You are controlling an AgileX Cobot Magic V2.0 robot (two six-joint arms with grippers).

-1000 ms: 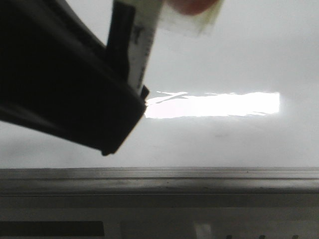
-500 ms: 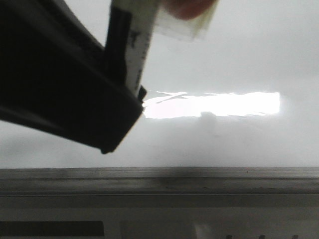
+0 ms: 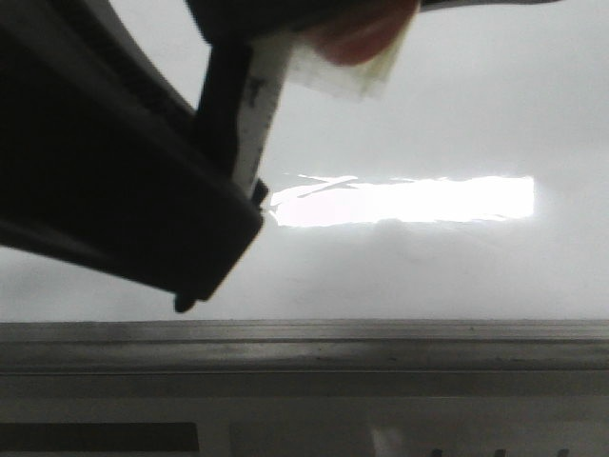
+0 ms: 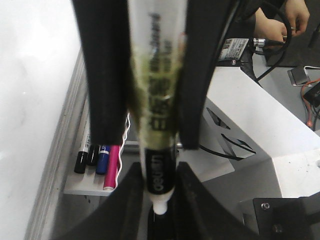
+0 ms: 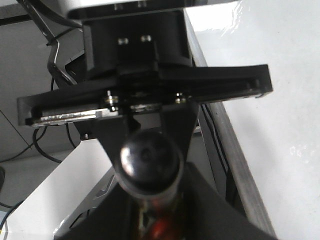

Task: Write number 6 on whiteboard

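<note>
1. Left gripper [image 4: 159, 186], black, hangs in front of the left part of the large glossy white whiteboard [image 3: 457, 114]. Its fingers sit close on either side of the white barrel of the black-and-white marker pen [image 4: 156, 75], and it looks clamped on it.
2. The pen slants up across the board's left-centre area in the front view. The left wrist view shows a small white tip at the pen's black end. I cannot tell whether it is a bare nib or a cap. No pen end is seen touching the board.
3. Right gripper [image 4: 150, 142], with long black fingers, pinches the pen's black rounded end from both sides, narrow and holding. So both grippers are on one pen, off the board surface.
4. A pinkish blob with pale tape [image 3: 357, 43] sits at the top of the pen against the board's upper middle. It is too blurred to identify.
5. A bright rectangular glare [image 3: 409, 200] lies across the board's centre to right, with the grey metal edge strip [image 3: 381, 347] along the board's near side.
6. A small tray of spare markers [image 4: 95, 155], black, blue and pink, sits just beside the board's edge strip, off the board.
7. Progress: no number 6 and no black stroke appears on any part of the board in view. Judgement: this is early, the pen being readied or passed between the grippers. The tip is not yet on the board, and the whole stem and loop are left to draw.
</note>
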